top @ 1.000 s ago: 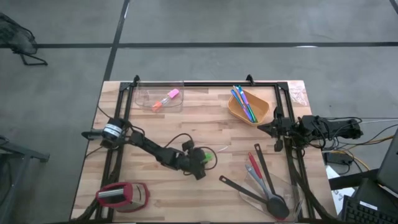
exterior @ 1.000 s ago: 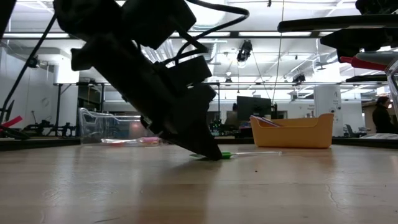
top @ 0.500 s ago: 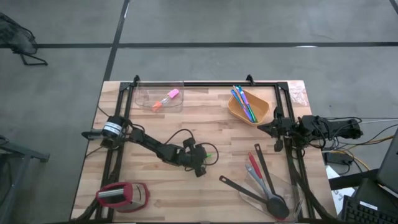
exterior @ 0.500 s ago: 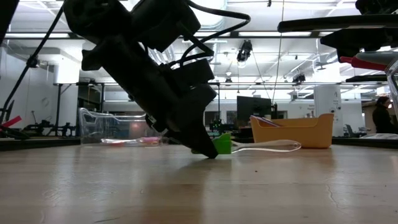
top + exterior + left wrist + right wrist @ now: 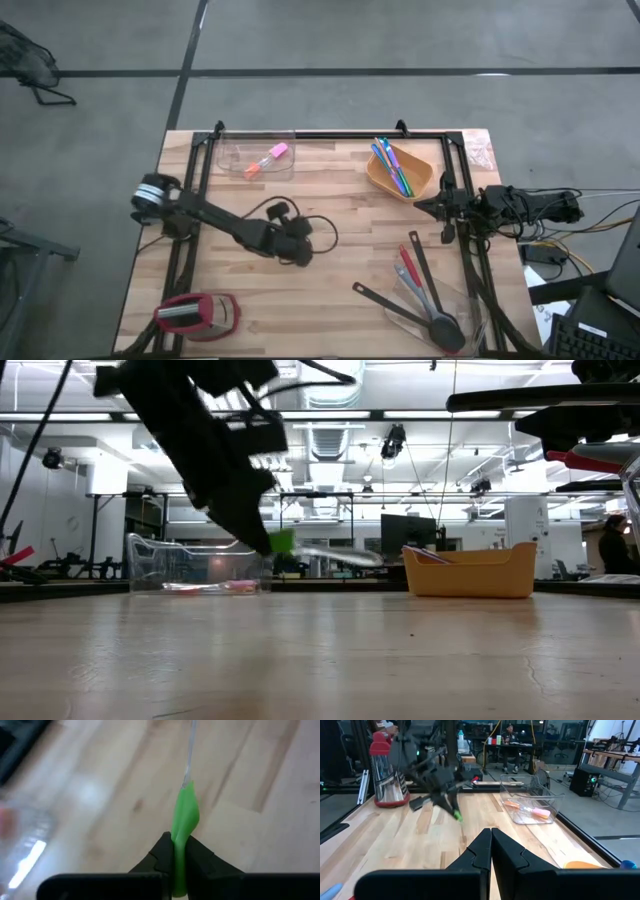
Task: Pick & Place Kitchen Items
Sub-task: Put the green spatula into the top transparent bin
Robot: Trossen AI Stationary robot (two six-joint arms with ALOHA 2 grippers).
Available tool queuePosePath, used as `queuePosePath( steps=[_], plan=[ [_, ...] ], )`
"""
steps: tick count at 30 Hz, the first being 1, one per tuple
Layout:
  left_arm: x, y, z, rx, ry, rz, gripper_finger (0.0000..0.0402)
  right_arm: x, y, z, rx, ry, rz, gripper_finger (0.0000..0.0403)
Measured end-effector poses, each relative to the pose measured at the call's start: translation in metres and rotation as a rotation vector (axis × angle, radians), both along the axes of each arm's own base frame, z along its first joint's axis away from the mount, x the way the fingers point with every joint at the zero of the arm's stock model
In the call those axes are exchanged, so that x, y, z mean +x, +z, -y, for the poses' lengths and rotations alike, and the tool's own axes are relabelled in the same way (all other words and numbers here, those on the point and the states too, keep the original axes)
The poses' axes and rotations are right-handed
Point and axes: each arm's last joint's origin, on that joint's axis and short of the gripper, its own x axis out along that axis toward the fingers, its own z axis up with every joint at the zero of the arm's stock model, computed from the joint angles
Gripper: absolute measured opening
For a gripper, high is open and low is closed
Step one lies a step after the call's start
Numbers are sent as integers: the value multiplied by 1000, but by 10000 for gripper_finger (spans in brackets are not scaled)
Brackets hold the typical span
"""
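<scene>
My left gripper [image 5: 179,851] is above the table's middle left [image 5: 298,246] and is shut on a small green piece [image 5: 185,817] that has a thin clear stem [image 5: 190,745]. In the low view the gripper [image 5: 262,538] and green piece [image 5: 282,541] hang above the tabletop. My right gripper [image 5: 491,837] is shut and holds nothing; it waits at the table's right edge [image 5: 422,207]. Two black spoons [image 5: 400,305], a red-headed spatula [image 5: 408,262] and a grey-blue spoon [image 5: 425,295] lie flat at the near right. My left gripper pinches the green end [image 5: 179,845] of the piece between its two fingers. The fingers slant down and lie along the piece. The green part and its clear stem [image 5: 340,554] stick out past the fingertips. The whole piece is lifted clear of the table.
A clear tub [image 5: 232,160] at the far left holds pink and orange pieces [image 5: 270,157]. An orange tub [image 5: 415,185] at the far right holds blue and green sticks [image 5: 392,163]. A squat red-and-black object [image 5: 195,313] stands at the near left. Bare wood lies across the middle.
My left gripper has taken hold of the green piece on the table. It has then risen and drawn back toward the table's left edge, tipping less steeply downward. The piece first came up at its green end and is now lifted clear, with its stem trailing forward.
</scene>
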Motion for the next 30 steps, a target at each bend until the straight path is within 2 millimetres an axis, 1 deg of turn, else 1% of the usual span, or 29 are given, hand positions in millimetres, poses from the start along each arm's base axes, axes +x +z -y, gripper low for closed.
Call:
queuePosePath(
  steps=[2,5,10,13,15,18,22,27,30],
  plan=[
    [-10,14,-4,24,14,4,22,0,0,0,0,1,0,9],
    [-25,33,-16,82,70,12,22,0,0,0,0,0,0,9],
    [-46,54,-47,148,236,34,22,0,0,0,0,0,1,9],
    [-56,61,-68,186,305,-4,23,0,0,0,0,0,0,9],
    [-62,61,-83,205,331,-44,23,0,0,0,0,0,0,9],
    [-71,60,-106,204,423,-59,24,0,0,0,0,1,1,9],
    [-81,50,-132,190,521,-109,24,0,0,0,0,1,0,9],
    [-91,39,-152,147,520,-219,25,0,0,0,0,1,0,9],
    [-94,39,-160,150,532,-241,26,0,0,0,0,1,1,9]
  ],
)
